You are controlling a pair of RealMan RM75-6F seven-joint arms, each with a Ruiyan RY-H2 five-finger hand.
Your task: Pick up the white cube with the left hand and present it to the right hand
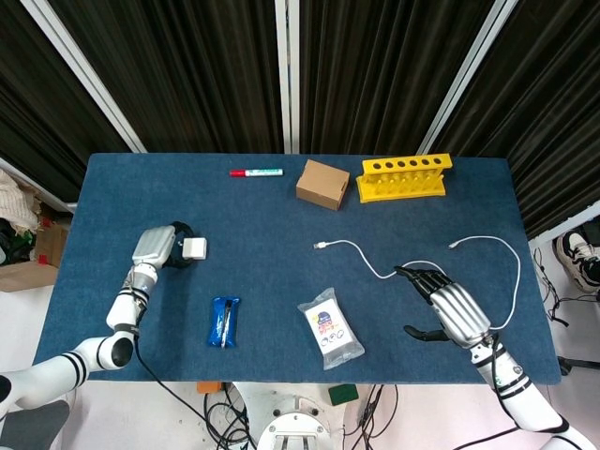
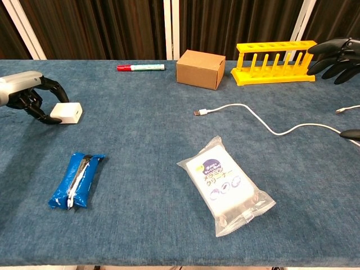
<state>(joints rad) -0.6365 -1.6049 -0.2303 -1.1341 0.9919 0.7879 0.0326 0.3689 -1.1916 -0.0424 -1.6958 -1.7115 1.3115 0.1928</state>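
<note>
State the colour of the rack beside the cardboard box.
Yellow; the rack shows best in the chest view.

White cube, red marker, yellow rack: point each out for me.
white cube (image 2: 67,112): chest view, on its front face, beside the left hand's fingers.
red marker (image 2: 140,67): chest view, mid-barrel, where red cap meets the white body.
yellow rack (image 1: 403,176): head view, on its top bar.

Both arms are white with dark bands at the joints. The left hand (image 1: 153,247) and right hand (image 1: 457,312) have silver ribbed backs and glossy black fingers (image 2: 332,61).
</note>
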